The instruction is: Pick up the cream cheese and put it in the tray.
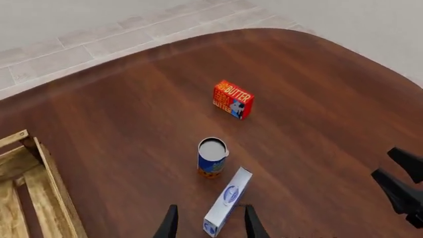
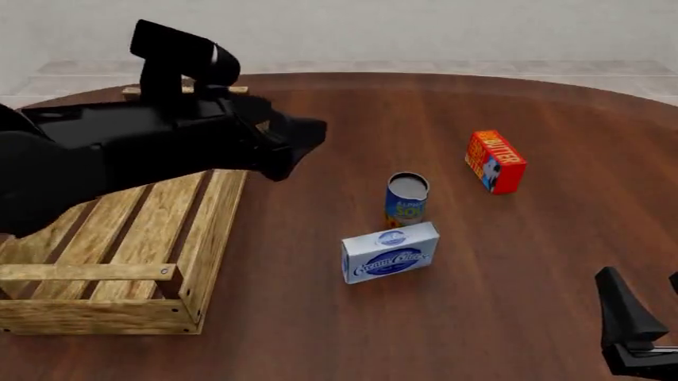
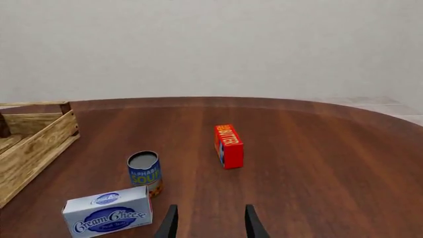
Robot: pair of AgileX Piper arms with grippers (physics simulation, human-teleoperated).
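The cream cheese (image 2: 390,252), a white and pale-blue box with a dark blue oval logo, stands on edge on the table just in front of the soup can. In the left wrist view the cream cheese (image 1: 228,198) appears between the two fingertips of my left gripper (image 1: 211,227), which is open, well above it and holding nothing. The wooden slat tray (image 2: 212,238) lies at the left, partly hidden by my left arm (image 2: 159,143). My right gripper (image 3: 210,224) is open and empty, low at the near right, with the cream cheese (image 3: 109,212) off to its left.
A blue soup can (image 2: 407,198) stands upright right behind the cream cheese. A red-orange butter box (image 2: 495,162) stands farther back to the right. The right gripper (image 2: 633,333) sits near the table's front right edge. The table's rounded far edge curves behind the butter.
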